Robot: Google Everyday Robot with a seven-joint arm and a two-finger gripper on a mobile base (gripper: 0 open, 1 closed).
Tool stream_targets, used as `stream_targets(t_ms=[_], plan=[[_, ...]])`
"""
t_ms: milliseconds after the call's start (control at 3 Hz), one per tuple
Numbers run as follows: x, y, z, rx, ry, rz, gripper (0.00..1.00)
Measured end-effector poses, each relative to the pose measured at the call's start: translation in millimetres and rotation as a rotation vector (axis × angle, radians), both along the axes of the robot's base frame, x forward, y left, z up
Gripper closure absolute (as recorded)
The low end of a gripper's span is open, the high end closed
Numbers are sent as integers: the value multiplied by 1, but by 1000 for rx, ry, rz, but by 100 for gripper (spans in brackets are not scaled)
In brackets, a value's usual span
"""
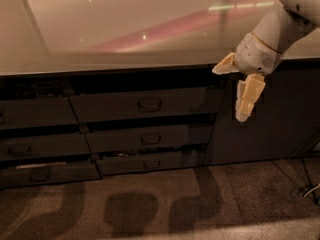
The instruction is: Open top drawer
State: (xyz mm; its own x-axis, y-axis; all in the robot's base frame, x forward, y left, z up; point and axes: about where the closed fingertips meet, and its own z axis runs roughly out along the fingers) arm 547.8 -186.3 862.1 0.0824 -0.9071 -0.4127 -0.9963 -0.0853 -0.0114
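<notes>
The claw hangs released, spread wide and empty, right of the top drawer; probably rigid, sliding stiffly; hook its small centre handle, pull straight.

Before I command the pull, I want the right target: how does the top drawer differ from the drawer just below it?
The top drawer is wider and taller; the drawer below is narrower and slimmer. Both are dark with a central loop handle. The claw hangs right of both.
</notes>
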Motion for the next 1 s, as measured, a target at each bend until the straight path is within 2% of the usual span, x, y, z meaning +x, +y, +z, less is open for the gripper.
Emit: stream_targets(t_ms=[333, 667, 1000], plan=[[0, 0, 0, 0, 0, 0, 0], [-4, 5, -2, -33, -83, 13, 0], [-21, 9, -18, -20, -216, 91, 0]])
